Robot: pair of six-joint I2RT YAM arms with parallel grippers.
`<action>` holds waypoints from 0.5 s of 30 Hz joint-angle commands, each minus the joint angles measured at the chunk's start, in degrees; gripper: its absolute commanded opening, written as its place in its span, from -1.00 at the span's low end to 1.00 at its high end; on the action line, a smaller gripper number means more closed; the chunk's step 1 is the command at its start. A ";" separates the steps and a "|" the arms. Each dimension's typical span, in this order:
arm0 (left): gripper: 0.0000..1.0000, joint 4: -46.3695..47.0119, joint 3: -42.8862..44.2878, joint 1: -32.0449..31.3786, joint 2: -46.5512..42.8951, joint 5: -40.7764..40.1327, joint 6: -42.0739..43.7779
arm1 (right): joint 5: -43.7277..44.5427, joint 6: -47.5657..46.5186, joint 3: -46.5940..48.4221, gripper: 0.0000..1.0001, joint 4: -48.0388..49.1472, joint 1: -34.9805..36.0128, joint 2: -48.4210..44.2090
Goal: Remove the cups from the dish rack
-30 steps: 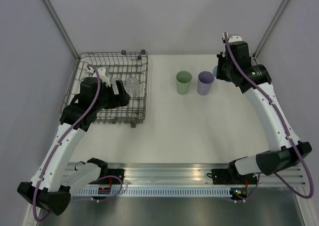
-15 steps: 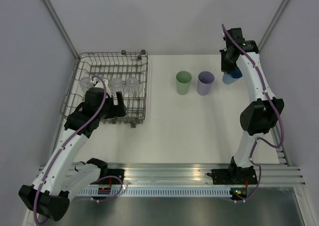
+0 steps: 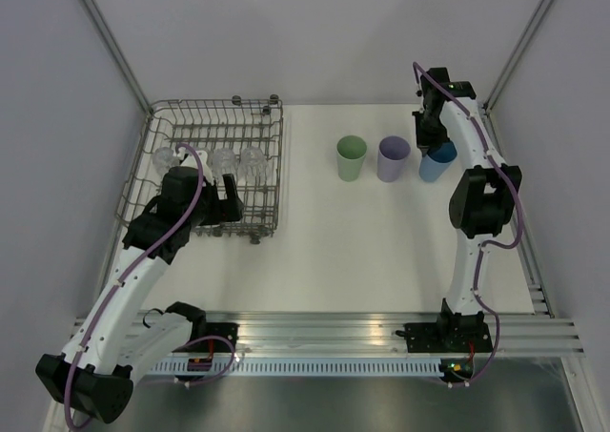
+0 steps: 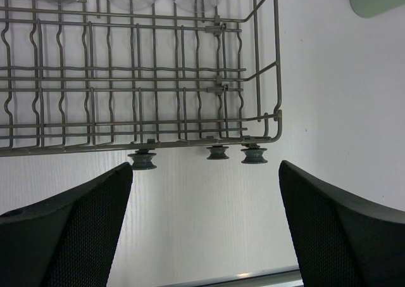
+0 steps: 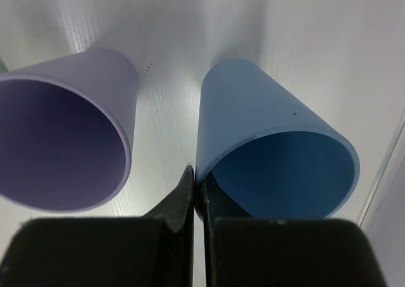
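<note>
Top external: dish rack (image 3: pixel 214 113) holds clear cups (image 3: pixel 238 160) across its middle. Left gripper (image 4: pixel 205 173) gapes wide above its near edge. Right of it stand green cup (image 3: pixel 351 157), lavender cup (image 5: pixel 82 97) and blue cup (image 5: pixel 266 116), rim pinched by right gripper (image 5: pixel 196 179).
</note>
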 commanded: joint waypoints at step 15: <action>0.99 2.23 -0.42 -0.20 -0.60 0.75 2.22 | 0.64 -1.02 4.91 -0.65 -1.93 -0.04 3.67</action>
